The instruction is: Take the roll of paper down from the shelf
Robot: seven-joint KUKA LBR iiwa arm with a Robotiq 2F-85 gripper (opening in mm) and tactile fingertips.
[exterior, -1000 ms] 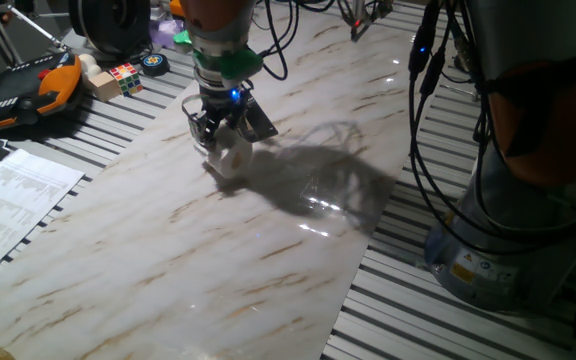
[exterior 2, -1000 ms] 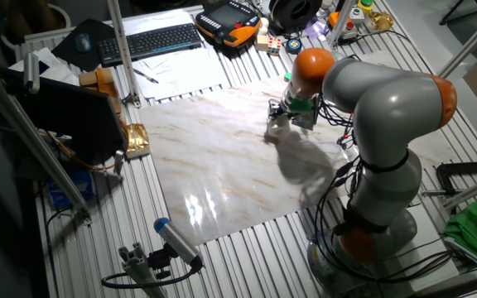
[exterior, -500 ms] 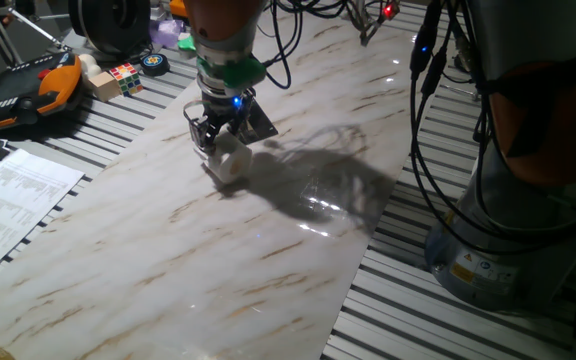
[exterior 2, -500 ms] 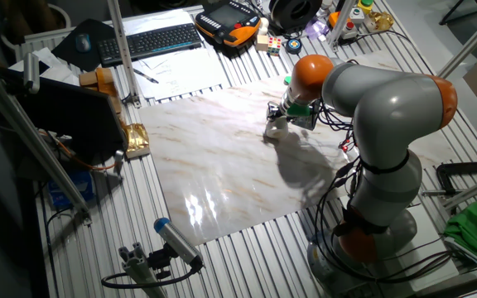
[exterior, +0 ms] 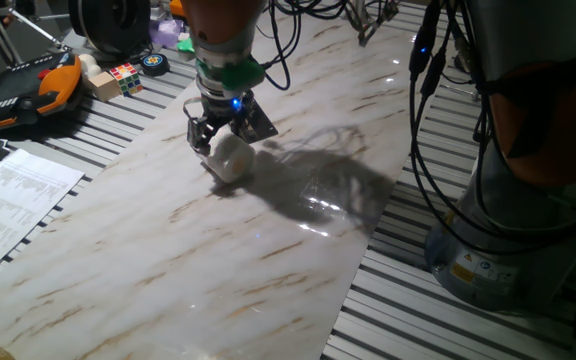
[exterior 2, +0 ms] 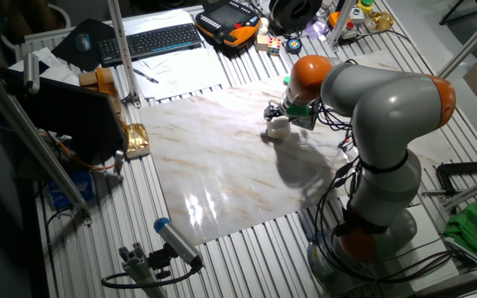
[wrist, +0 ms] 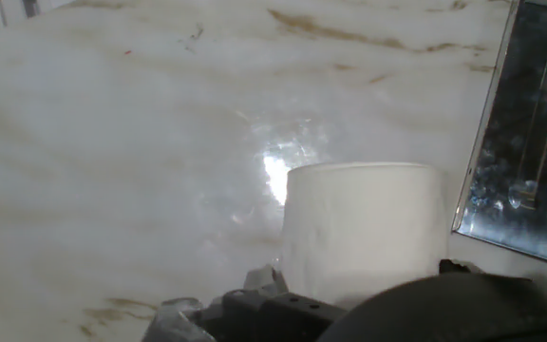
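The roll is off the shelf and down at the marble tabletop, just beside the shelf's edge on the side toward the open marble. In one fixed view it sits right below the gripper, tilted a little, its rounded side toward the camera; whether it rests on the marble or hangs just above it cannot be told. In the other fixed view the roll is a small white lump at the gripper's tip, with the shelf hidden behind the arm.

The hand view settles the key relation: the roll lies straight ahead of the fingers, its long axis running across the frame, so the jaws straddle its ends or flanks, not its core. The shelf stands close on the right, a glossy dark plate, apart from the roll by a thin strip of marble.

The jaws are fully open and no longer hold the roll. The remaining move looks like lifting the hand away
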